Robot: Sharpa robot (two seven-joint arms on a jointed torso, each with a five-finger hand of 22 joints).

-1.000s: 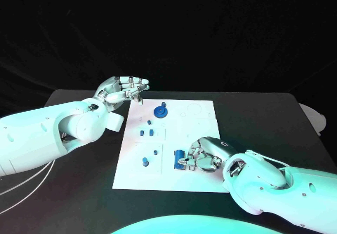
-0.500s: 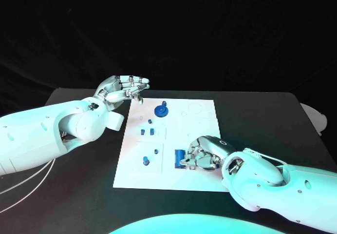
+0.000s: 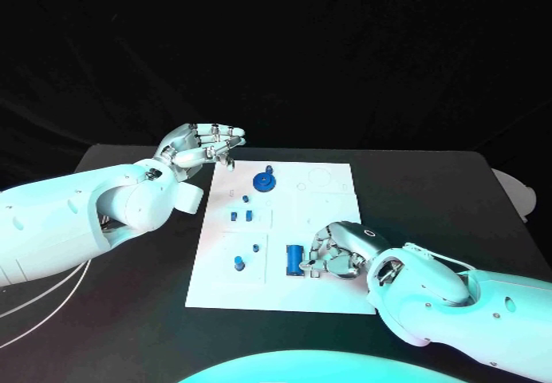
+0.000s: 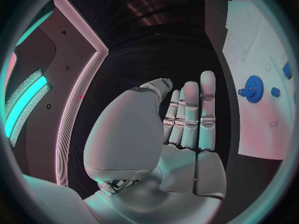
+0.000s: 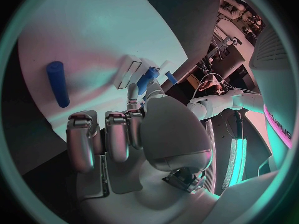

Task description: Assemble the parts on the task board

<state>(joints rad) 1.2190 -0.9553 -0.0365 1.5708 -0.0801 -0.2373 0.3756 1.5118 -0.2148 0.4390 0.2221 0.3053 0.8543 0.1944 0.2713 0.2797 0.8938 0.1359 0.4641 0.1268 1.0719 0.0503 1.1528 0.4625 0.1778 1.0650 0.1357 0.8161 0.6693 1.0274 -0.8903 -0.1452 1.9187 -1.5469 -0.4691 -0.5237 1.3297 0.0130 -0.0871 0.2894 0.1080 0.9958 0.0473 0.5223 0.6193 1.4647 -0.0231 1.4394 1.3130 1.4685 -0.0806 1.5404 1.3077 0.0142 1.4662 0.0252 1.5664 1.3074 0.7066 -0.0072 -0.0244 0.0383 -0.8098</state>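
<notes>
No readable text, label, brand or number is showing on the task board (image 3: 322, 239) or parts.

**Both arms reaching in, one hand raised, one hand low**

The white left arm (image 3: 92, 215) is reaching in, its silver many-fingered left hand (image 3: 202, 146) staying raised with straight fingers (image 4: 190, 114) lying side by side, gripping nothing. The white right arm (image 3: 460, 307) is stretching forward, its silver many-fingered right hand (image 3: 336, 254) staying low, fingers (image 5: 115, 134) curling downward; whether they are pinching anything is unclear.
</notes>
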